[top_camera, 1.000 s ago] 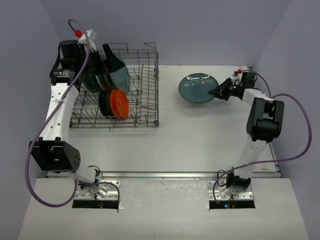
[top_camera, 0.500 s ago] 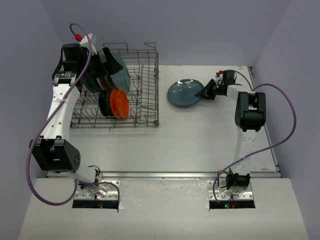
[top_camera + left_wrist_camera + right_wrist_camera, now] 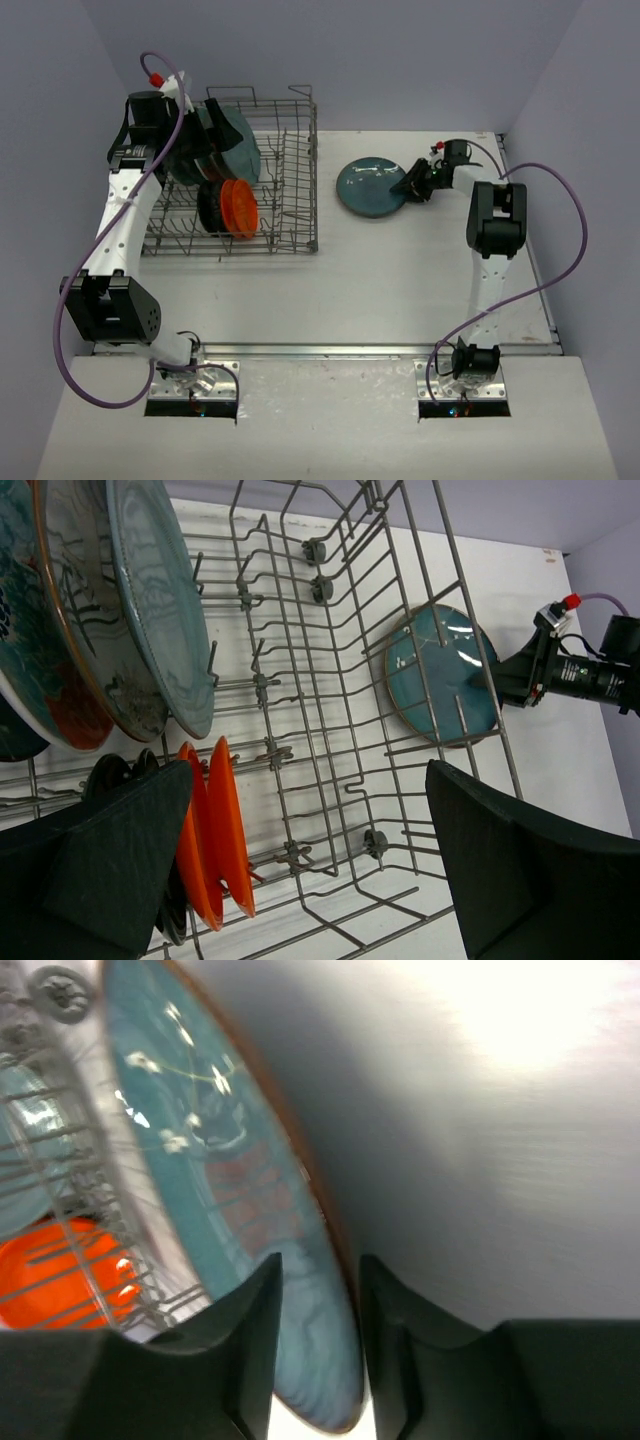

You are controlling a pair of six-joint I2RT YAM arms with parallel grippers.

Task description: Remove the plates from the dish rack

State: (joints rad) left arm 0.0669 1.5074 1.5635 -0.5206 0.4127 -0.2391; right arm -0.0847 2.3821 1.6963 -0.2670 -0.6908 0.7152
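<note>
Unloading is partly done: one plate is set right of the rack; other plates are left inside. Left gripper is spread wide; right gripper straddles the plate's rim, hold not determinable.

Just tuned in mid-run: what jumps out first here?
A teal plate lies on the table right of the dish rack, its rim between the jaws of the right gripper. In the rack, bright orange plates stand beside bigger ones, with the left gripper wide open over them.
</note>
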